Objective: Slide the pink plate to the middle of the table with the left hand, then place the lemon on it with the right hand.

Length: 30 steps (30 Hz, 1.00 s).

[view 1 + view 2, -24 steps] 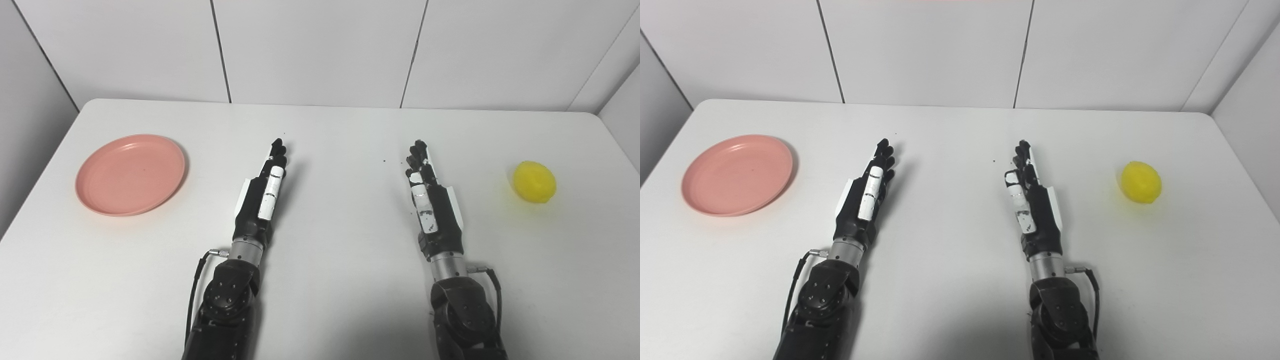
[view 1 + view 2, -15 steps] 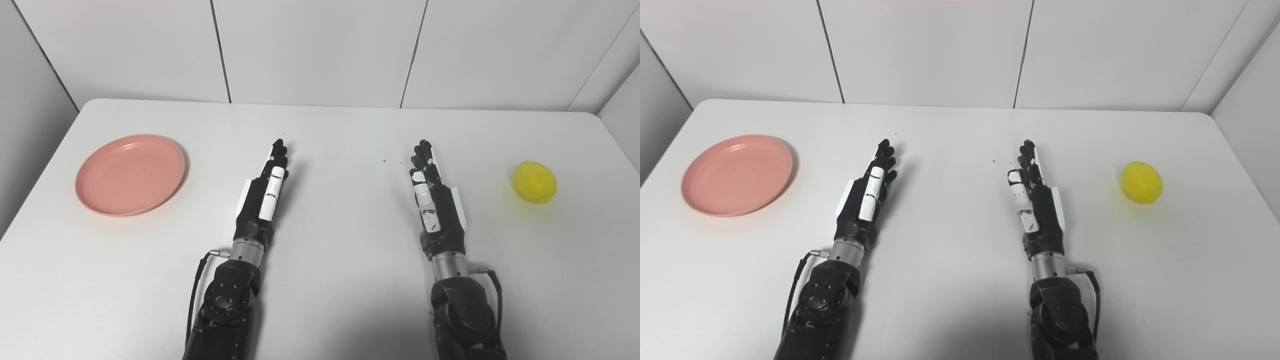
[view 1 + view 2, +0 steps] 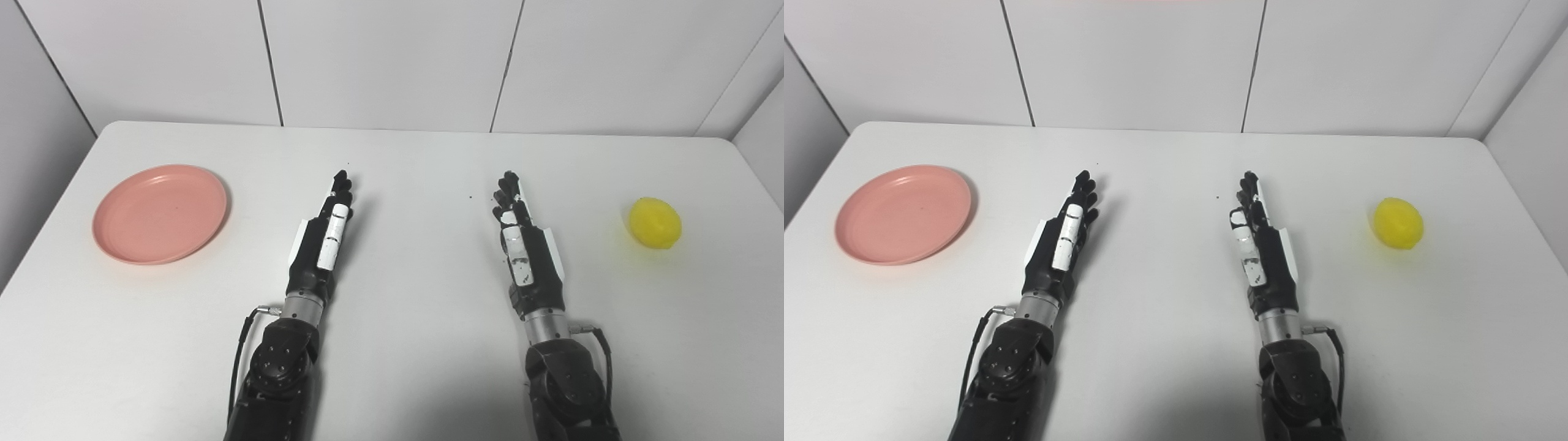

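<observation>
Hands [image 3: 321, 236] [image 3: 523, 245] flat, outstretched, empty; pink plate [image 3: 159, 213] far left, lemon [image 3: 1398, 223] far right.

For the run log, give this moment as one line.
pink plate: far left | lemon: far right | left hand: open | right hand: open

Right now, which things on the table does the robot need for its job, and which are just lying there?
Needed: pink plate, lemon, left hand, right hand.
Just there: a few dark specks on the table.

Both arms cut off at btm edge; table [image 3: 392, 367] front edge out of frame.
</observation>
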Tool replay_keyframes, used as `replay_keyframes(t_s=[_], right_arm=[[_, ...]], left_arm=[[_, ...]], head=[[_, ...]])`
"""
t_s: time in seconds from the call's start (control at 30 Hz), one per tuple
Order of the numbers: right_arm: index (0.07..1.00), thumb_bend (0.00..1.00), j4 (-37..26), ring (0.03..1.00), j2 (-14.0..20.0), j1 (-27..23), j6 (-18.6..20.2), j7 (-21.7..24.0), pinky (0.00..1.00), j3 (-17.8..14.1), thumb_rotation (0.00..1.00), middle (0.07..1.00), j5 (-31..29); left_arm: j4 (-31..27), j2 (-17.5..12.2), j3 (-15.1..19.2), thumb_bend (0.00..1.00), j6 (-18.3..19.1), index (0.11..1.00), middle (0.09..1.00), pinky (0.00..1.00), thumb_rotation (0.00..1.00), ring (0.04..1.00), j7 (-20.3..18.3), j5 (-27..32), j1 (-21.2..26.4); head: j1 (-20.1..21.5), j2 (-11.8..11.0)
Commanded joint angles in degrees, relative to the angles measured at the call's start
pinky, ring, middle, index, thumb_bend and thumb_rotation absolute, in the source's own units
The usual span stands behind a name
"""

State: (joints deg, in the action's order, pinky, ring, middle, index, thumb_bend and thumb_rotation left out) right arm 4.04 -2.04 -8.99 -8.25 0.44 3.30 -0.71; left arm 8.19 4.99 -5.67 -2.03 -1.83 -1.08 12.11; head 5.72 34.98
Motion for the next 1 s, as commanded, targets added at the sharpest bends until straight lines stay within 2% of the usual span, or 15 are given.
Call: replay_keyframes(t_s=[0.0, 0.03, 0.07, 0.23, 0.27, 0.47, 0.63, 0.8, 0.97], right_arm=[[1.000, 0.80, 0.3, 1.000, 0.2, -0.5, -3.1, 0.6, 1.00, 0.0, 0.94, 1.000, 0.0], [1.000, 0.80, 0.3, 1.000, 0.3, -0.5, -3.1, 0.7, 1.00, 0.0, 0.94, 1.000, 0.0], [1.000, 0.80, 0.2, 1.000, 0.6, -0.3, -3.1, 0.8, 1.00, 0.1, 0.94, 1.000, 0.2], [1.000, 0.77, 0.1, 1.000, 1.4, 0.5, -3.8, 1.1, 1.00, -0.1, 0.97, 1.000, 0.1], [1.000, 0.77, 0.2, 1.000, 1.5, 0.5, -3.8, 1.5, 1.00, -0.3, 0.97, 1.000, -0.6], [1.000, 0.77, 0.9, 1.000, 2.2, 0.9, -4.2, 2.5, 1.00, -0.9, 0.97, 1.000, -2.5], [1.000, 0.77, 2.7, 1.000, 2.9, 0.7, -6.2, 2.9, 1.00, -1.2, 0.98, 1.000, -3.1], [1.000, 0.74, 5.0, 1.000, 3.6, 0.6, -8.1, 4.3, 1.00, -2.0, 0.99, 1.000, -4.9], [1.000, 0.74, 6.0, 1.000, 3.9, 0.3, -9.0, 4.9, 1.00, -2.4, 0.99, 1.000, -5.1]], left_arm=[[-0.5, 0.4, -0.2, 0.58, -2.1, 1.000, 1.000, 0.98, 1.00, 1.000, -0.2, 0.1, 1.1], [-0.4, 0.5, -0.3, 0.58, -2.1, 1.000, 1.000, 0.98, 1.00, 1.000, -0.2, 0.1, 1.1], [-0.3, 0.6, -0.4, 0.58, -2.3, 1.000, 1.000, 0.98, 1.00, 1.000, 0.1, -0.3, 1.0], [0.7, 1.7, -0.4, 0.59, -4.5, 1.000, 1.000, 0.97, 1.00, 0.986, 2.0, -1.6, 1.0], [1.2, 2.0, -0.2, 0.60, -4.9, 1.000, 1.000, 0.97, 1.00, 0.986, 2.2, -1.5, 1.1], [4.7, 2.7, 0.4, 0.59, -7.5, 1.000, 1.000, 0.98, 1.00, 0.990, 3.3, -1.6, 2.2], [6.5, 3.7, 0.5, 0.58, -8.5, 0.989, 0.997, 0.98, 1.00, 0.992, 4.3, -1.9, 2.6], [8.7, 4.4, 0.0, 0.55, -10.6, 0.980, 0.983, 0.95, 1.00, 0.976, 6.1, -3.6, 2.8], [10.3, 4.8, -0.1, 0.49, -12.4, 0.980, 0.982, 0.95, 1.00, 0.972, 6.5, -4.0, 3.2]], head=[[-1.4, -0.5], [-1.4, -0.5], [-3.4, -1.1], [-7.3, -2.8], [-9.3, -3.7], [-13.1, -6.1], [-17.4, -8.8], [-20.3, -10.5], [-21.4, -11.2]])
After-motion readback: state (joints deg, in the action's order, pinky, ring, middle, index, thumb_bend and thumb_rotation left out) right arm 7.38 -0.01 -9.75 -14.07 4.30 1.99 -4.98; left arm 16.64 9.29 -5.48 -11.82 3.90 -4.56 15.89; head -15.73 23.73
